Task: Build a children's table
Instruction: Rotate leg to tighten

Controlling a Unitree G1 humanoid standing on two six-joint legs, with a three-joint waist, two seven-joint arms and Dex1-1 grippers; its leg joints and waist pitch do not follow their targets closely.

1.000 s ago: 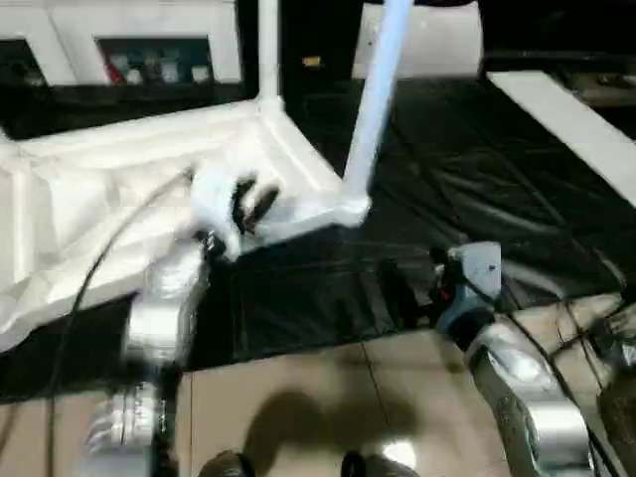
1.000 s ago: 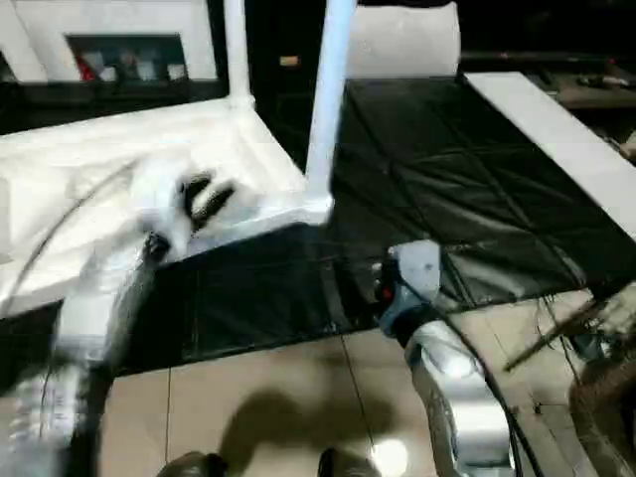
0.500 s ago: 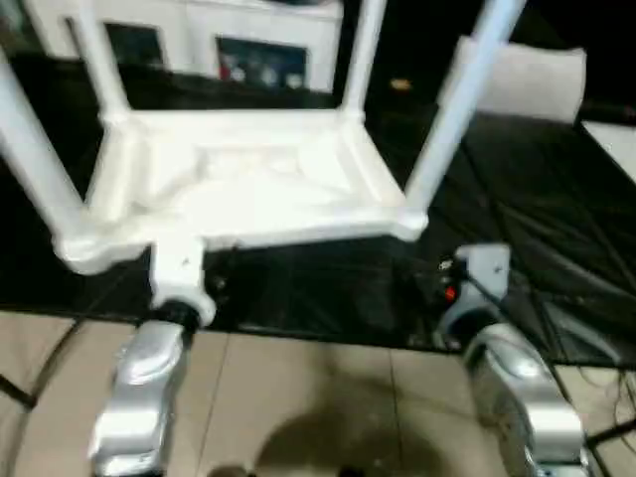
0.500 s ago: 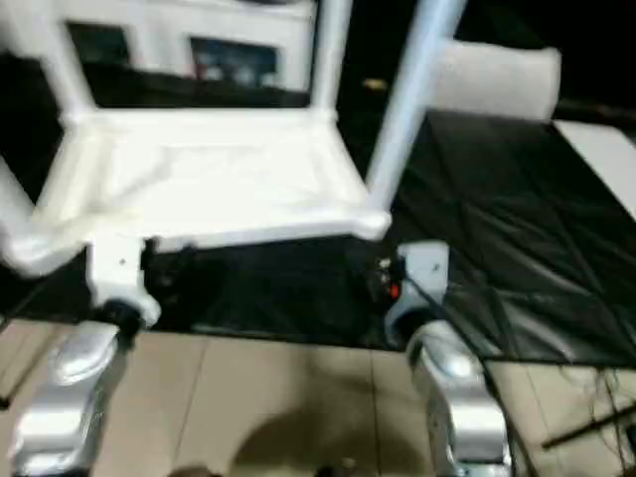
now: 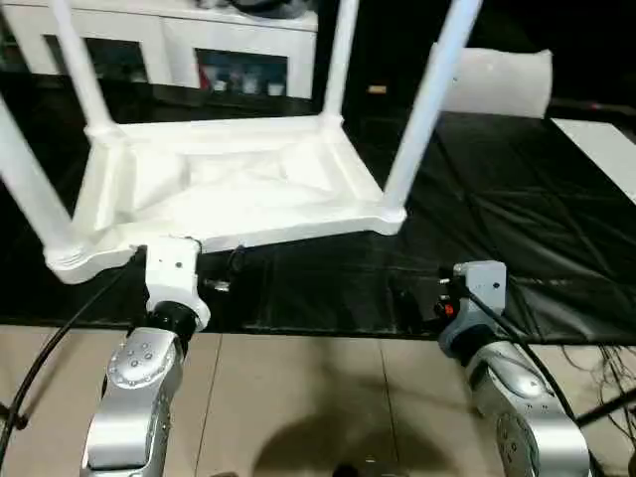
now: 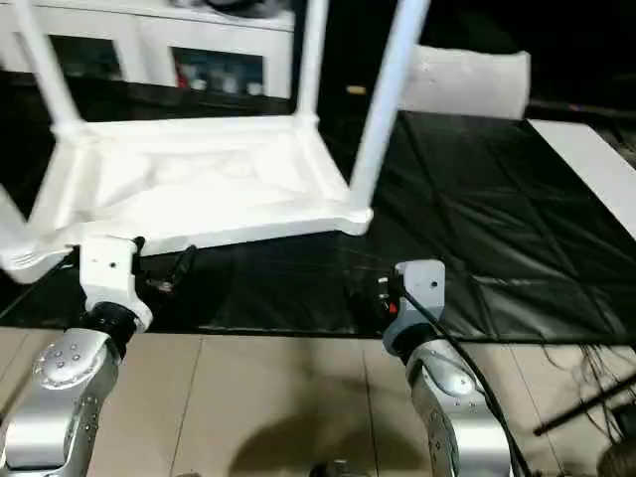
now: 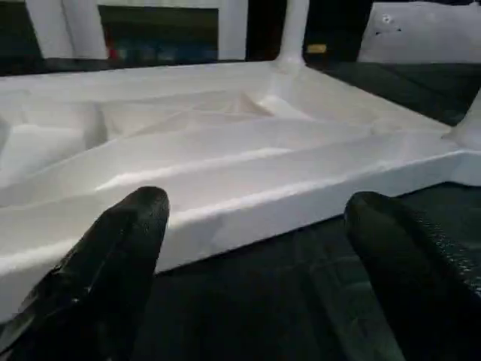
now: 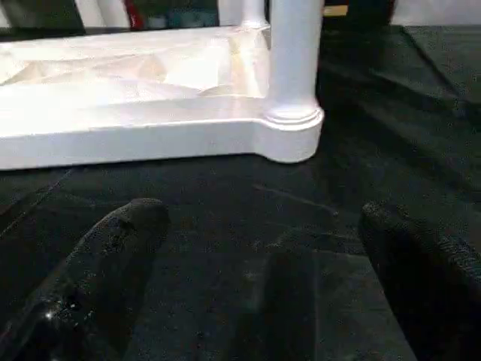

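The children's table lies upside down on the black mat, its white ribbed tabletop (image 5: 229, 189) facing up. Its legs stand upright in the corner sockets: front right (image 5: 427, 99), back right (image 5: 340, 60), back left (image 5: 75, 60), front left (image 5: 25, 179). My left gripper (image 7: 255, 226) is open just short of the tabletop's front rim (image 7: 248, 203), holding nothing. Its fingers (image 6: 169, 270) point at that rim. My right gripper (image 8: 263, 248) is open over the mat, a little short of the front right corner socket (image 8: 289, 128), with nothing between its fingers.
A white pillow-like block (image 5: 497, 81) stands at the back right, and a flat white strip (image 5: 606, 139) lies at the far right. A white cabinet (image 5: 179, 40) runs along the back. The black mat (image 5: 497, 219) ends at tiled floor (image 5: 318, 397); cables trail at the right.
My left gripper has opened and drawn back from the tabletop's front rim to just short of it. The head view has swung, so the whole table now shows. The right gripper stays open.
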